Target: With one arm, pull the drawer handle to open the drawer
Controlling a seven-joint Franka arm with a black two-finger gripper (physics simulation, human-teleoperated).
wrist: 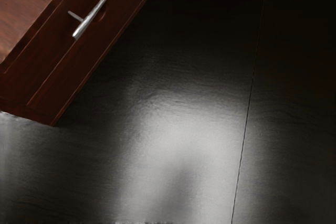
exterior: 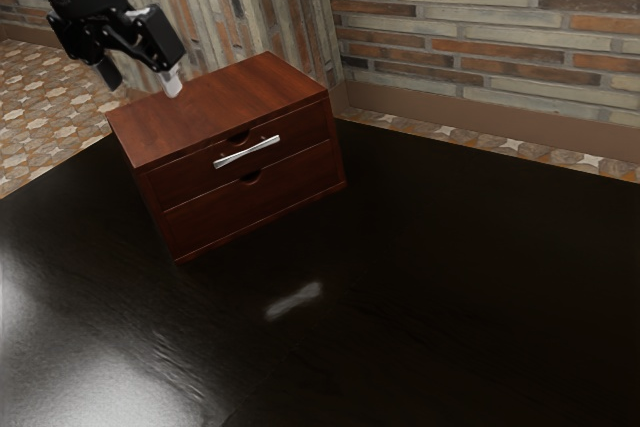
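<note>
- The gripper hangs at the exterior view's upper left, over the back corner of the cabinet. Its fingers stand apart with nothing between them.
- One finger ends in a white tip close to the cabinet top. Whether it touches the wood is hard to tell. The other finger is dark and its tip is hard to make out against the arm.
- The arm is cut off by the frame's top edge.
- The handle, a silver bar, sits on the upper drawer, well apart from the gripper. That drawer front lies flush with the lower drawer, so both look shut.
- In the wrist view the cabinet is cut off at the frame's corner, and the handle runs out past the edge.
- The exterior view gives the whole cabinet on the dark, glossy table, with a brick wall behind.
- The wrist view adds a thin seam across the table and a pale glare.
</note>
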